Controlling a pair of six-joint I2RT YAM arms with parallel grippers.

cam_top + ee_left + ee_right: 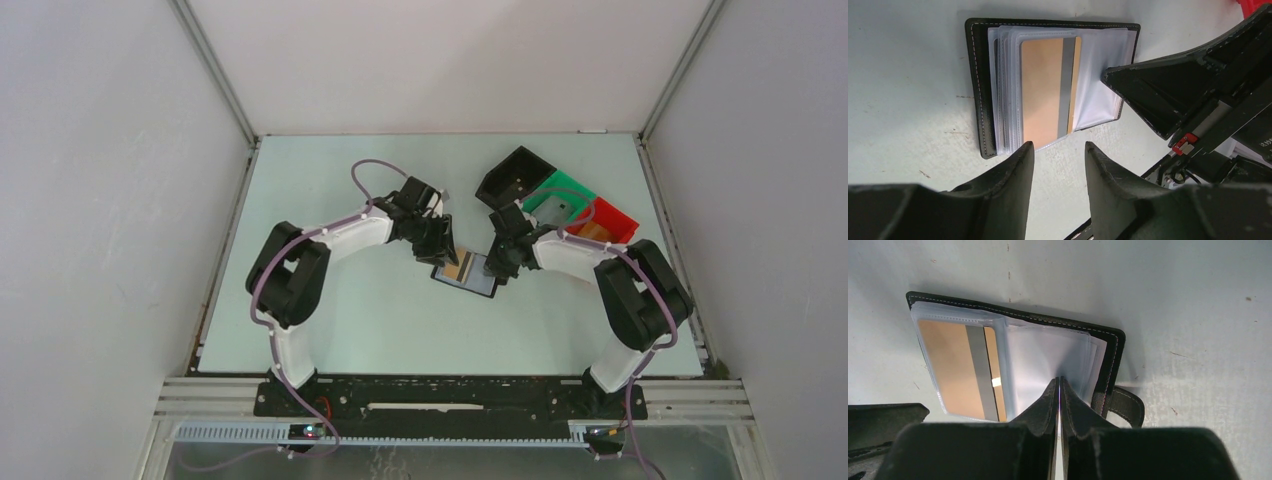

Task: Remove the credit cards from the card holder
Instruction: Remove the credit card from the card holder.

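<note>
The card holder (pixel 466 271) lies open on the desk (pixel 380 330) between the two arms, with an orange-tan piece (pixel 1040 90) showing through one plastic pocket. The right pincer (pixel 1059 382) is pinched together on a clear sleeve (pixel 1043 355) of the holder. The left pincer (pixel 1058 147) hangs partly open just beside the holder's edge, gripping nothing.

The card holder (pixel 465 272) lies open on the bench (pixel 380 320), between the left end effector (pixel 445 252) and the right end effector (pixel 498 266). Bins (pixel 560 182) sit behind it, rightward.
</note>
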